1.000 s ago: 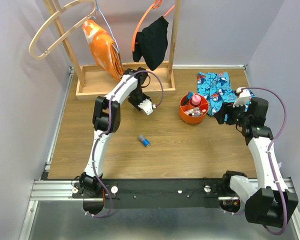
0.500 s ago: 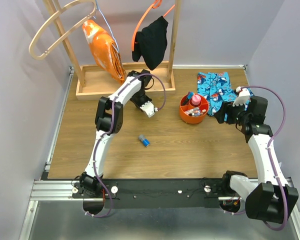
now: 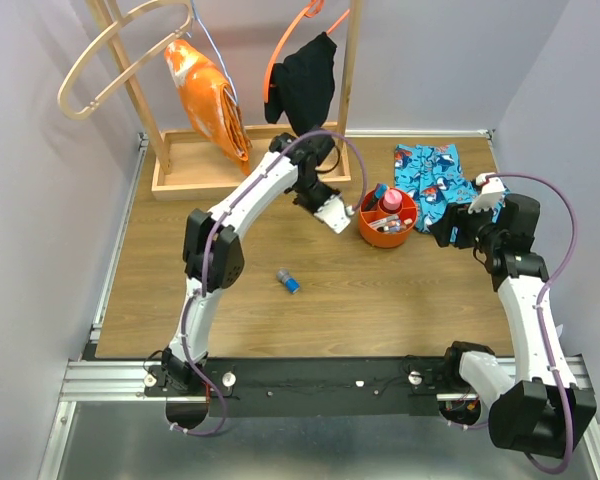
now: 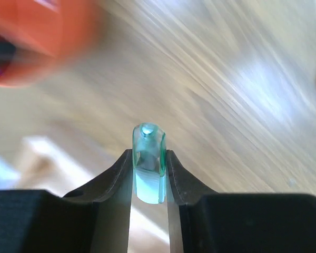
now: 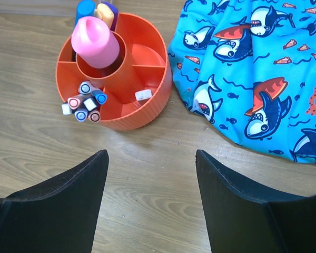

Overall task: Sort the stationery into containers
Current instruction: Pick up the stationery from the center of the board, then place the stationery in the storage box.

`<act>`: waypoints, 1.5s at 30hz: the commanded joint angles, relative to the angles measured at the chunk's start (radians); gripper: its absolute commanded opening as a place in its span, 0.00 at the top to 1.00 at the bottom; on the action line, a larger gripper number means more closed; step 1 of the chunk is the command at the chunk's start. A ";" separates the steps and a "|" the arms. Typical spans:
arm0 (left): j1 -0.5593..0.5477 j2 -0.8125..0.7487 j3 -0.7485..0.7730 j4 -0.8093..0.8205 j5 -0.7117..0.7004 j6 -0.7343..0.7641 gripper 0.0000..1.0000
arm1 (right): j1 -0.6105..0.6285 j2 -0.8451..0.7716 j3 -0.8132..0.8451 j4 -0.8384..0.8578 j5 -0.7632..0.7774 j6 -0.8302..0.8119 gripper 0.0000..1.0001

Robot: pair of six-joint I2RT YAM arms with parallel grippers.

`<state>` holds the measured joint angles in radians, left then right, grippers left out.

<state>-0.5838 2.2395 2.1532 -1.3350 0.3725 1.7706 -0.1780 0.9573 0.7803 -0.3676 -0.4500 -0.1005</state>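
Pinching a small green item (image 4: 147, 150) in left hand (image 4: 148, 163), near orange tub (image 5: 142, 113) — right hand (image 5: 151, 158) spread wide

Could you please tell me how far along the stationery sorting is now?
Done: the orange tub holds a bundle of pens in one compartment and a pink tube in its centre cup. In hand: the left gripper is shut on a small green item, close to the tub. Left: a blue item lies on the table; the right gripper is open, holding nothing.
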 commanded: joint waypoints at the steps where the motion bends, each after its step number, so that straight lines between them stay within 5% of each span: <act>1: -0.042 -0.097 0.172 -0.190 0.368 -0.224 1.00 | -0.006 -0.032 -0.001 -0.014 0.008 0.041 0.25; 4: -0.051 -0.110 0.254 -0.091 0.573 -0.363 1.00 | -0.008 -0.029 0.011 -0.017 0.016 0.044 0.25; 8: -0.053 -0.199 0.043 0.522 0.824 -0.947 1.00 | -0.008 -0.023 0.014 -0.007 0.030 0.065 0.25; 9: -0.053 -0.224 -0.108 0.947 0.873 -1.336 1.00 | -0.009 -0.020 0.016 -0.002 0.028 0.068 0.25; 10: -0.054 -0.228 -0.187 1.210 0.922 -1.548 1.00 | -0.009 -0.020 0.020 0.001 0.031 0.074 0.25; 11: -0.062 -0.219 -0.254 1.748 0.934 -1.809 1.00 | -0.011 -0.015 0.023 0.001 0.033 0.081 0.25; 12: -0.068 -0.160 -0.309 1.969 0.941 -2.160 1.00 | -0.014 -0.017 0.027 -0.002 0.036 0.081 0.25; 13: -0.074 -0.120 -0.265 2.020 0.972 -2.203 1.00 | -0.015 -0.015 0.031 -0.004 0.039 0.082 0.25; 15: -0.099 -0.026 -0.134 1.967 0.982 -2.223 1.00 | -0.018 -0.015 0.040 -0.014 0.045 0.079 0.25; 25: -0.134 0.132 0.030 1.708 0.858 -2.012 1.00 | -0.032 -0.040 0.030 -0.019 0.047 0.097 0.25; 36: -0.143 0.239 0.169 1.179 0.677 -1.533 1.00 | -0.037 -0.051 -0.010 0.004 0.039 0.097 0.25; 45: -0.157 0.284 0.207 1.068 0.576 -1.438 1.00 | -0.040 -0.051 -0.030 0.025 0.037 0.097 0.25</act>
<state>-0.7292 2.4992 2.3249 -0.1673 1.0225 0.2615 -0.2096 0.9195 0.7750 -0.3614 -0.4198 -0.0147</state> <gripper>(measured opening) 0.338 0.748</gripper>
